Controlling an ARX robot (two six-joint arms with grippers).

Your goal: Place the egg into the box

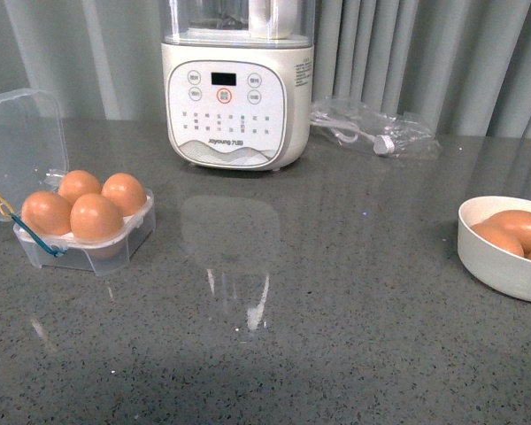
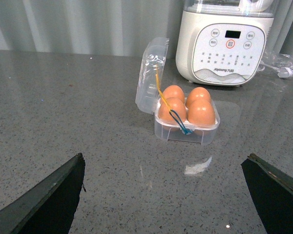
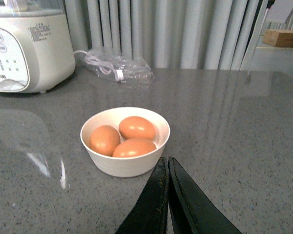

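Over at the left of the grey table (image 1: 336, 292), the small clear plastic four-egg box (image 1: 115, 252) stands lid-open, four smooth orange-brown eggs (image 1: 96, 217) filling it. The left tool (image 2: 163, 156) gapes wide, empty. Right of the white appliance (image 1: 237, 97), a round white bowl (image 1: 500, 266) holds three more; the right tool (image 3: 167, 161) nearby is pinched closed.

The box (image 1: 119, 252) sat at the counter's (image 1: 292, 336) left with four eggs (image 1: 96, 217) in it. The bowl (image 1: 496, 266) sat far right, holding three eggs (image 1: 513, 228). An appliance (image 1: 237, 97) stood behind, between them, with a bag (image 1: 372, 126) to its right.
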